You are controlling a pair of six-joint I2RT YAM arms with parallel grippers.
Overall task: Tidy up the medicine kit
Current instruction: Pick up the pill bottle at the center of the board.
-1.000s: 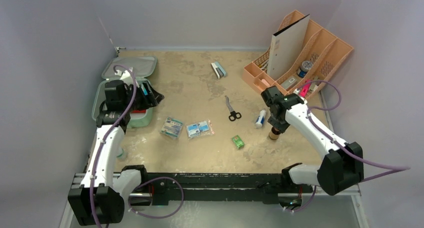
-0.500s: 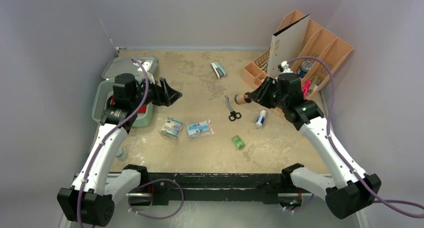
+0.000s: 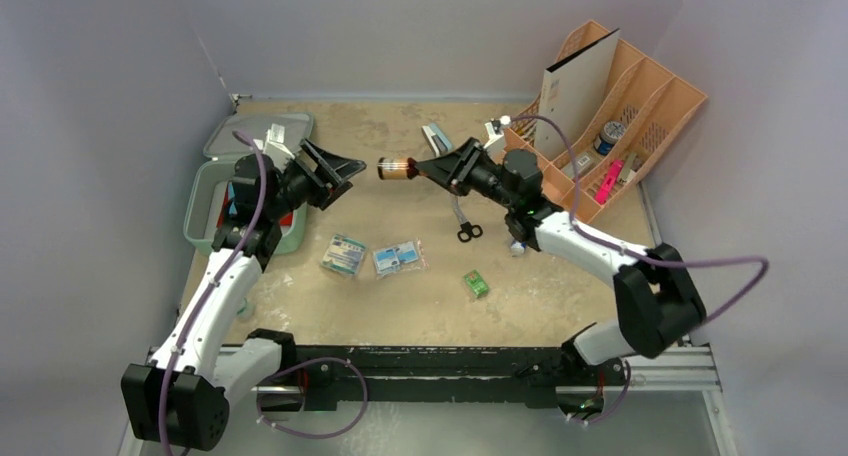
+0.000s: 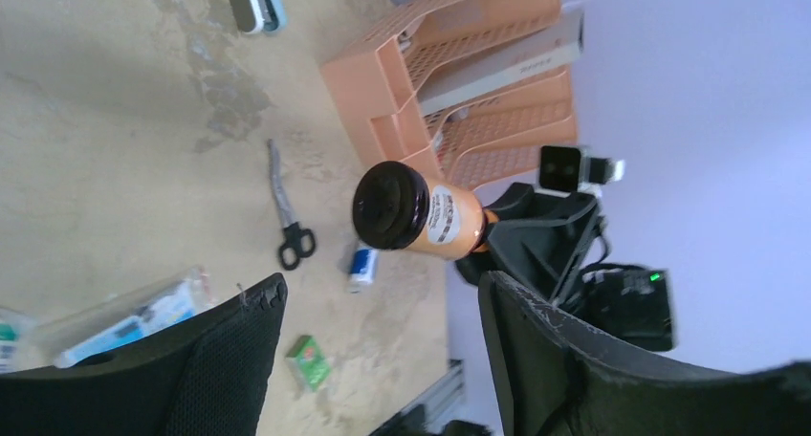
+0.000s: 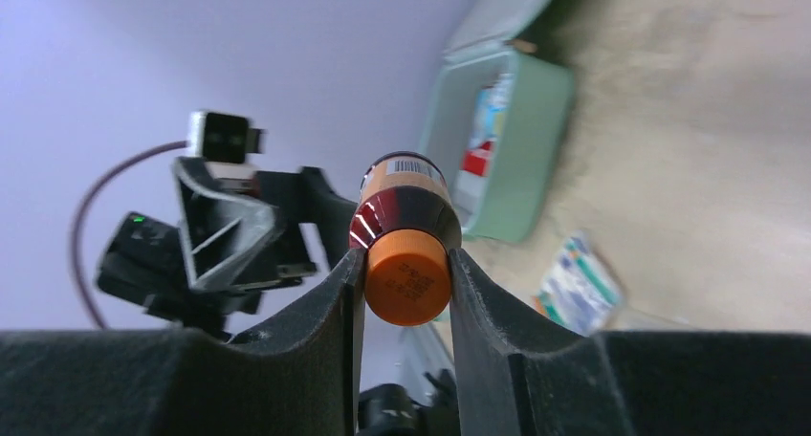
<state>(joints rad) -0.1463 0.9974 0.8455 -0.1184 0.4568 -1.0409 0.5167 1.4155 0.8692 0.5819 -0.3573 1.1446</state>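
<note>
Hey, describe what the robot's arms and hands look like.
The left arm and right arm have white link shells and black joint housings, trailed by purple cables. The left hand and right hand each have two black wedge-shaped fingers and a small white-cased camera.

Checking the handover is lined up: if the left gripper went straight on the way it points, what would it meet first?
Most likely the orange bottle, dark end first, held out by the right gripper. The left gripper is open, and the bottle sits ahead of its fingers; how far off it is remains unclear.
</note>
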